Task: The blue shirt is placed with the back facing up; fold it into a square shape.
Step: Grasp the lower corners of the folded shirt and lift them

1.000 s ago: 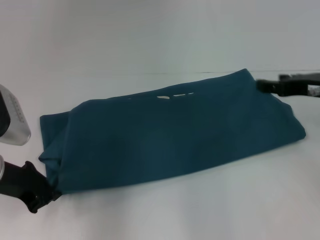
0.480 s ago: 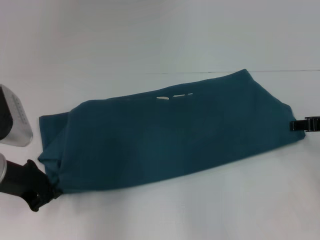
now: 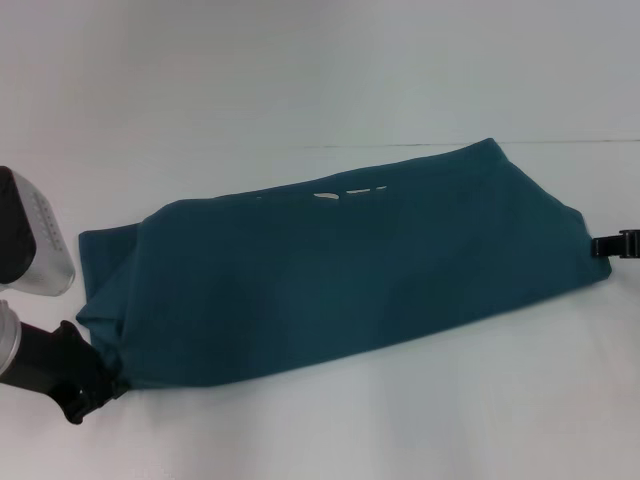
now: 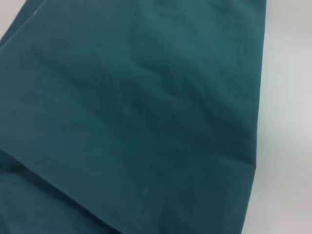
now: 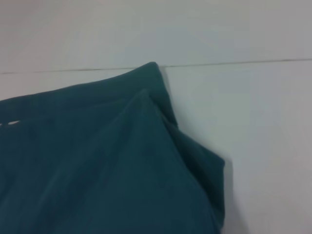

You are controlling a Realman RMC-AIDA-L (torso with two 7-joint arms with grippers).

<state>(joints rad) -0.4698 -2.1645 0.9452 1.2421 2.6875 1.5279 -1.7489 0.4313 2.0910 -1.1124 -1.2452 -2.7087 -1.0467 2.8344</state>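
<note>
The blue shirt [image 3: 340,275] lies on the white table as a long folded band running from near left to far right, with a trace of white print [image 3: 345,192] along its far edge. My left gripper [image 3: 95,390] sits at the band's near-left corner, touching the bunched fabric there. The left wrist view is filled with wrinkled blue shirt [image 4: 126,117]. My right gripper [image 3: 612,246] shows only as a black tip at the picture's right edge, beside the band's right end. The right wrist view looks at that end's layered corner [image 5: 161,117].
The white table [image 3: 400,420] surrounds the shirt on all sides. A thin seam line [image 3: 570,141] crosses the table behind the shirt's far corner. Nothing else stands on the surface.
My right gripper has left the shirt's far right corner and dropped to beside its right end, then drawn slightly outward. The left arm has shifted a little to the right. The shirt lies unchanged.
</note>
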